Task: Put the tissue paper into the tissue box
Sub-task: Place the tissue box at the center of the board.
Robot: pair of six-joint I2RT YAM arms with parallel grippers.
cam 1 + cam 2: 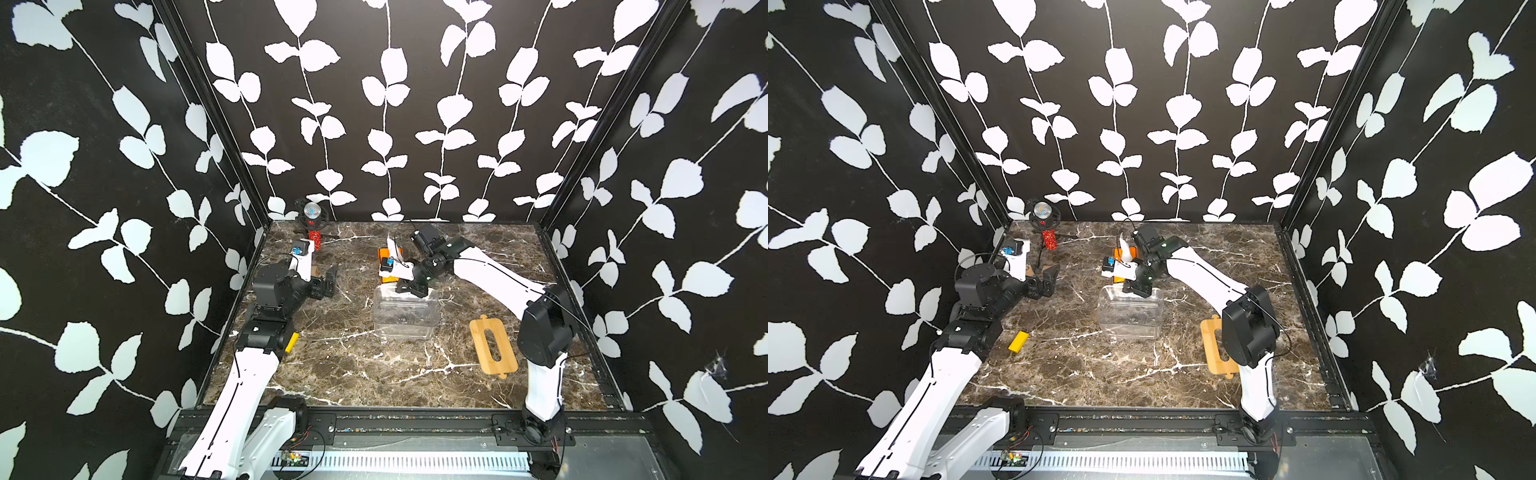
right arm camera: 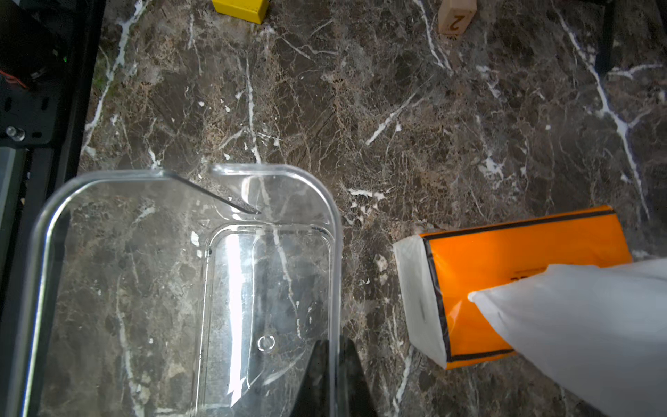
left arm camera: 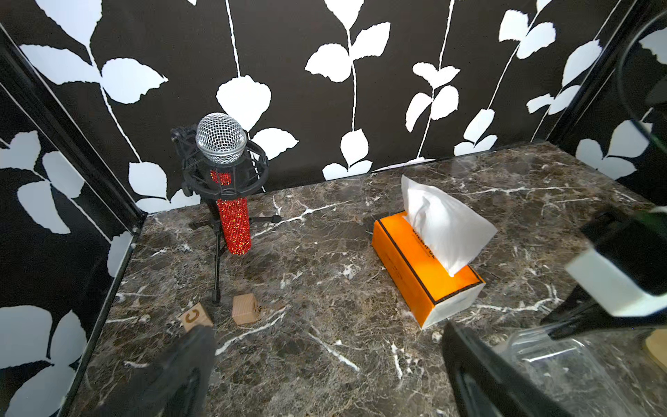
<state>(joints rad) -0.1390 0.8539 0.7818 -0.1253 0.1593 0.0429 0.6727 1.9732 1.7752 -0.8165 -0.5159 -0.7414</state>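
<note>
Right end effector (image 2: 335,348) pinches the clear plastic tissue box (image 2: 144,175) wall; left end effector (image 3: 325,330) gapes empty, fingers (image 3: 480,379) cropped. White sheet (image 2: 577,325) hides part of the orange tissue pack (image 2: 505,260).

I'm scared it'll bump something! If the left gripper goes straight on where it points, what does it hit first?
Probably the bare marble table, between the wooden blocks and the tissue paper. The open left gripper seems tilted downward, but depth is hard to judge.
</note>
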